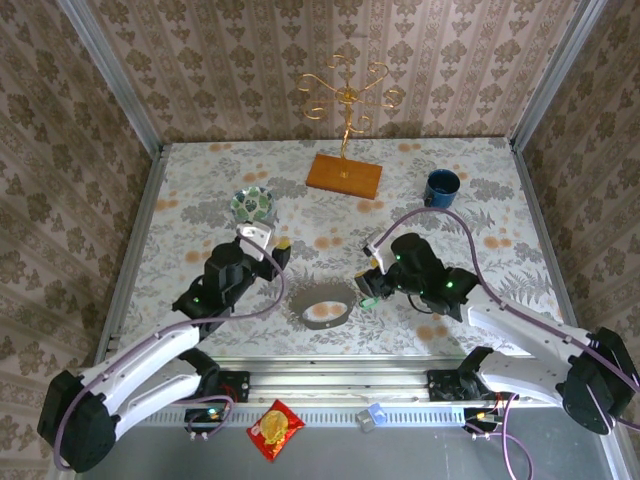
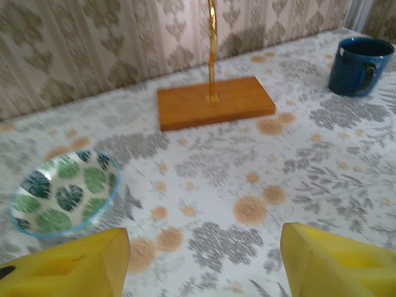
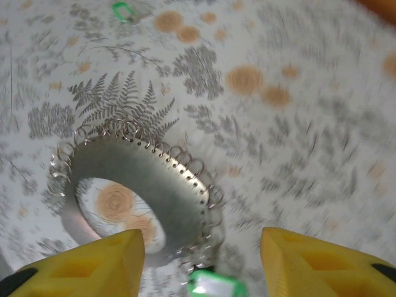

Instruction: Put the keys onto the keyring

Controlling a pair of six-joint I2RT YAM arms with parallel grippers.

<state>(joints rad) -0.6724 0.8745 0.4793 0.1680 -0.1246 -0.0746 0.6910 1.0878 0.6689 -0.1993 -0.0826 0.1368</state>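
The keyring (image 1: pixel 325 306) is a flat grey metal hoop fringed with small wire loops, lying on the flowered table between the two arms; it is also in the right wrist view (image 3: pixel 167 185). A green-headed key (image 3: pixel 213 286) lies at the hoop's right end, well below my right gripper's yellow fingers (image 3: pixel 99 263) and touched by neither. In the top view this key (image 1: pixel 367 300) sits just under my right gripper (image 1: pixel 370 287), which is open. Another green key (image 3: pixel 122 9) lies beyond the hoop. My left gripper (image 2: pixel 204 260) is open over bare table, left of the hoop (image 1: pixel 278 252).
A green-white patterned bowl (image 1: pixel 253 206) (image 2: pixel 65 193) sits just beyond the left gripper. A gold stand on a wooden base (image 1: pixel 344 174) (image 2: pixel 213 102) stands at the back centre, a blue mug (image 1: pixel 441 186) (image 2: pixel 359 65) back right. A red snack packet (image 1: pixel 275 430) lies below the table's near edge.
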